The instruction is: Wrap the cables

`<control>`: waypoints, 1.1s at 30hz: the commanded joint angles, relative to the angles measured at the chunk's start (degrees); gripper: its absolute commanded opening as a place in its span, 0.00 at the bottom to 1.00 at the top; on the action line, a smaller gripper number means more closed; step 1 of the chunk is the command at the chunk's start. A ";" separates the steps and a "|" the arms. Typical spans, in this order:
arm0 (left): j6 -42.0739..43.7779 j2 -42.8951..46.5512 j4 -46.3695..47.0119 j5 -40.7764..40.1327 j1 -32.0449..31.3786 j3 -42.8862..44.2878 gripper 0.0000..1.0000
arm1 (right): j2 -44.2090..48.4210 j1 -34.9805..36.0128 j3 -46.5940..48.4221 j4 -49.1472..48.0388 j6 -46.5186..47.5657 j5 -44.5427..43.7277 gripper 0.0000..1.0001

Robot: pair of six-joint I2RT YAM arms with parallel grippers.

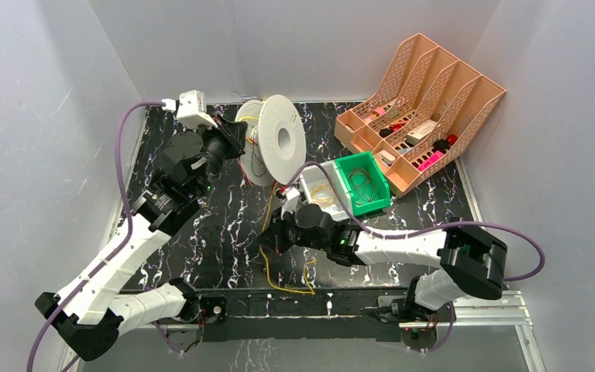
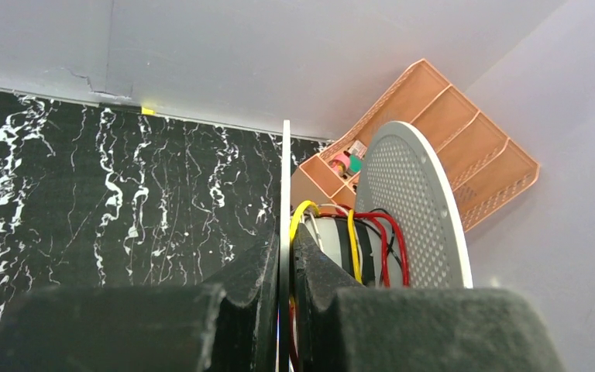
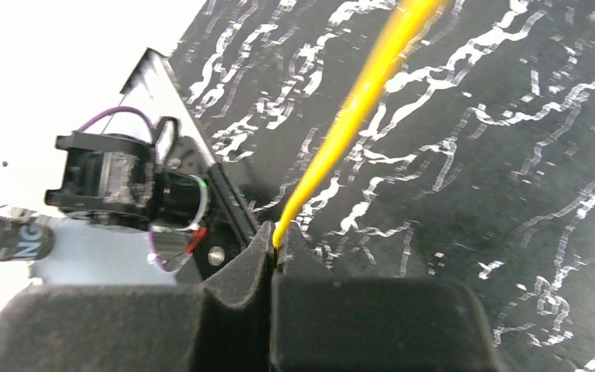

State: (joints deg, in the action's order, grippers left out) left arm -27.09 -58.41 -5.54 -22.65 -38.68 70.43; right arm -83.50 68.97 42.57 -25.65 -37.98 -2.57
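Observation:
A white round spool (image 1: 275, 143) is held up in the air above the black marble table. My left gripper (image 1: 242, 139) is shut on the rim of its near flange (image 2: 285, 186), which sits pinched between the jaws of the left gripper (image 2: 285, 242). Yellow cable (image 2: 354, 246) and red wire turns lie round the hub. One yellow cable (image 1: 268, 211) hangs from the spool down to my right gripper (image 1: 269, 239), then trails in a loop on the table near the front edge. In the right wrist view, the right gripper (image 3: 279, 242) is shut on that cable (image 3: 356, 108).
A green bin (image 1: 366, 183) and a clear tray (image 1: 321, 192) holding thin wires stand right of the spool. A peach slotted organiser (image 1: 426, 105) fills the back right corner. Grey walls close in on three sides.

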 commanded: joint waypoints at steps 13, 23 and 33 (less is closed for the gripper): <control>0.30 -1.96 5.20 -3.30 -0.16 -3.89 0.00 | 6.07 6.27 15.02 11.49 1.90 -5.10 0.00; 3.77 -1.83 0.57 -1.45 -0.17 -7.60 0.00 | 7.24 6.62 26.92 27.67 5.97 -11.31 0.00; 7.73 -1.84 -2.69 4.75 -0.69 -10.01 0.00 | 6.94 3.01 34.53 37.59 12.74 -11.97 0.00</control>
State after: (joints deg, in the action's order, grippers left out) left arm -21.02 -61.47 -10.00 -20.88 -38.83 61.14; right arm -78.26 74.32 72.42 8.95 -29.34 -15.03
